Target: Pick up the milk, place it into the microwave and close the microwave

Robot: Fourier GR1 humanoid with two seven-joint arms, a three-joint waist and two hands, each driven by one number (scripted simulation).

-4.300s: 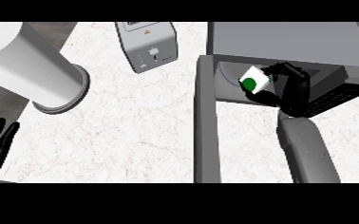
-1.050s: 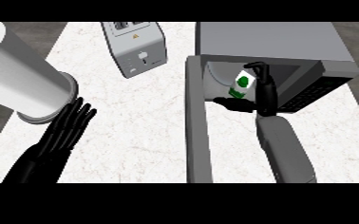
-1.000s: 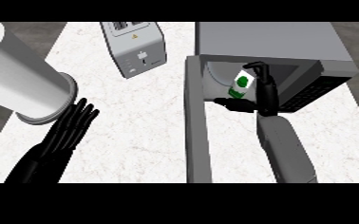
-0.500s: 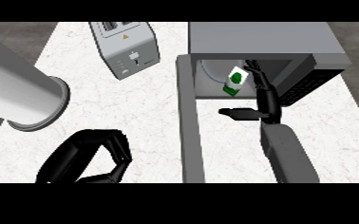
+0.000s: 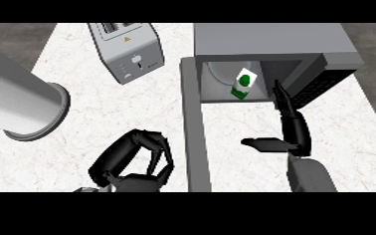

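Note:
The milk (image 5: 243, 83), a white carton with a green mark, stands tilted inside the grey microwave (image 5: 268, 40), in front of its round plate. The microwave door (image 5: 192, 129) is swung open and shows edge-on, running toward me. My right hand (image 5: 294, 127) is open just outside the opening, fingers straight and pointing at the cavity, thumb out to the left; it is apart from the carton. My left hand (image 5: 136, 164) is low on the counter just left of the door, fingers curled and holding nothing.
A silver toaster (image 5: 129, 50) stands at the back, left of the microwave. A large grey cylinder (image 5: 26, 104) lies at the left edge. White marble counter (image 5: 95, 109) lies between them and the door.
My right hand has let go of the milk and drawn back out of the microwave. My left hand came in toward the door and its fingers went from straight to curled.

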